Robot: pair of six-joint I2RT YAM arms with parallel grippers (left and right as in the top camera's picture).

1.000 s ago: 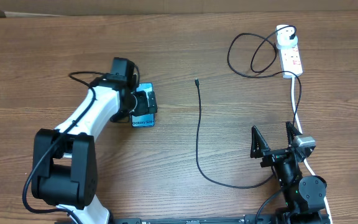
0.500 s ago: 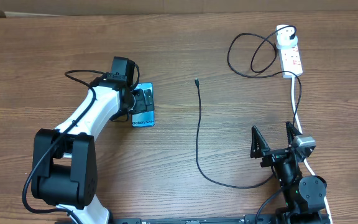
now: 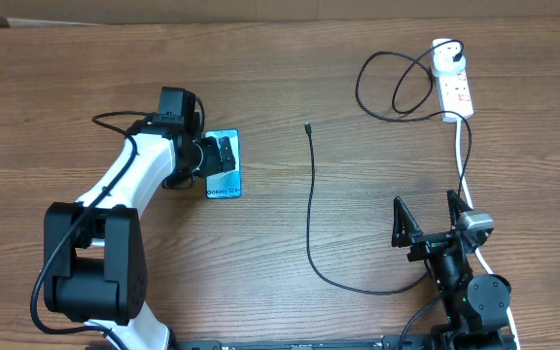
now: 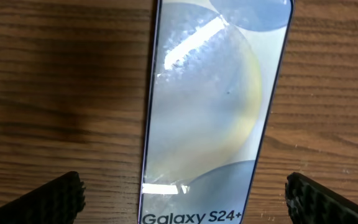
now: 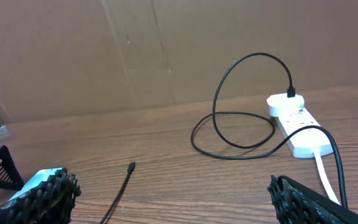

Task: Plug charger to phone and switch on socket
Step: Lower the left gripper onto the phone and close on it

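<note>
Barely begun, judging by the layout. Flat and face-up on the brown wooden tabletop [image 3: 86, 78], nothing in its port: slim smartphone with the light blue "Galaxy" screen [image 3: 227, 175]. Well apart to its right, lying loose: small connector tip [image 3: 307, 127] of the long thin black charger cable [image 3: 309, 209]. At the far right corner, apparently seated in the end of the white elongated power strip [image 3: 458, 92]: white plug adapter [image 3: 445, 60]. Too small to tell whether switched on.

Left to do: picking up the tip, pushing it into the phone, switching the strip on.

Low over the phone, fingertips spread wide to either side of it, clamping nothing: left gripper [image 4: 188, 199], arm reaching forward from the front left, wrist turned rightward.

Parked near the front edge, jaws wide apart and empty, just beside the strip's white lead [image 3: 465, 160]: right gripper [image 3: 428, 216].
</note>
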